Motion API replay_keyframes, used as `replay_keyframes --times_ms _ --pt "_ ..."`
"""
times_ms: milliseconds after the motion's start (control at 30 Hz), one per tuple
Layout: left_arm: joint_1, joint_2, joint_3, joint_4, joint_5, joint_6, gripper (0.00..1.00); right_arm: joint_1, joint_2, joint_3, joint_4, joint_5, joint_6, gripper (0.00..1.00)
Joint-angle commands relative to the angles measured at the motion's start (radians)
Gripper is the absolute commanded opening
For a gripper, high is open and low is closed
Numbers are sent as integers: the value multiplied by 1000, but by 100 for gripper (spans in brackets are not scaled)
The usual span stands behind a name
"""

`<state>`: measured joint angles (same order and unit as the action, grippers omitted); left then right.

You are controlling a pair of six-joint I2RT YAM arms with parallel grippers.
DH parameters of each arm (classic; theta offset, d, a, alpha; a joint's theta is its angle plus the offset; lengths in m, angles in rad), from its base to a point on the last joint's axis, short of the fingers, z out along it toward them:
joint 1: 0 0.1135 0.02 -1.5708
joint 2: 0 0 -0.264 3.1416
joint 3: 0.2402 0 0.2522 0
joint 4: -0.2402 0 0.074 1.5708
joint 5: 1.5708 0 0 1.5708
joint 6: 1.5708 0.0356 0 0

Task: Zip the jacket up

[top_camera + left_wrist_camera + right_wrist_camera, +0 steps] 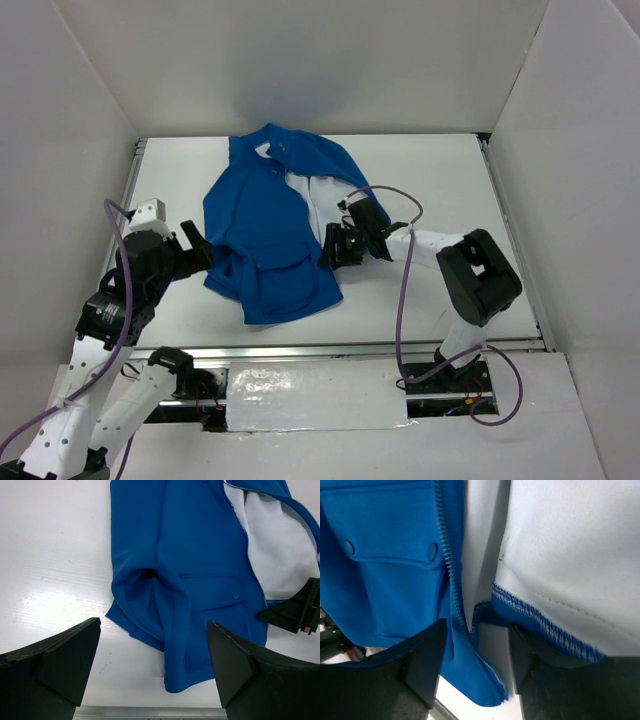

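The royal-blue jacket (265,230) lies unzipped on the white table, its right front folded back so the white lining (320,200) shows. My left gripper (198,248) is open and empty high above the table, beside the jacket's left side; in the left wrist view the hem and pocket (215,595) lie ahead of its wide-apart fingers (154,625). My right gripper (332,248) is at the bottom of the front opening. In the right wrist view its open fingers (477,627) stand on either side of the lower zipper edge (451,570), not clamping it. No slider shows.
White walls enclose the table (440,190) on three sides. A metal rail (370,350) runs along the near edge. Purple cables (405,300) loop from both arms. The right gripper's tip shows in the left wrist view (295,612).
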<state>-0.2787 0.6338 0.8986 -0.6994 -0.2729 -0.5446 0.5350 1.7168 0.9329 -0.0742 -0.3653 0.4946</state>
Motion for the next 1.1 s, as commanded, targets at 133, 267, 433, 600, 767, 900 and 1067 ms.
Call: replay_keyframes --times_ms 133,267,433,600,767,900,1067 --pt "-5 0 0 46 28 35 99 5 20 11 117 -89 9 27" --pt "-5 -3 -1 52 38 35 99 10 -49 -23 139 -138 48 20" --pt "-7 -2 -16 101 229 63 99 39 -141 -42 181 -173 143 0" --pt "-10 1 -201 305 643 -49 95 51 -143 -43 310 -253 344 0" --pt "-56 -72 -438 709 906 -265 95 127 -128 -26 384 -219 519 0" --pt "-89 -79 -492 779 887 -313 95 201 -112 33 306 -128 529 0" --pt "-114 -14 -484 755 847 -293 94 240 -95 80 166 -10 479 42"
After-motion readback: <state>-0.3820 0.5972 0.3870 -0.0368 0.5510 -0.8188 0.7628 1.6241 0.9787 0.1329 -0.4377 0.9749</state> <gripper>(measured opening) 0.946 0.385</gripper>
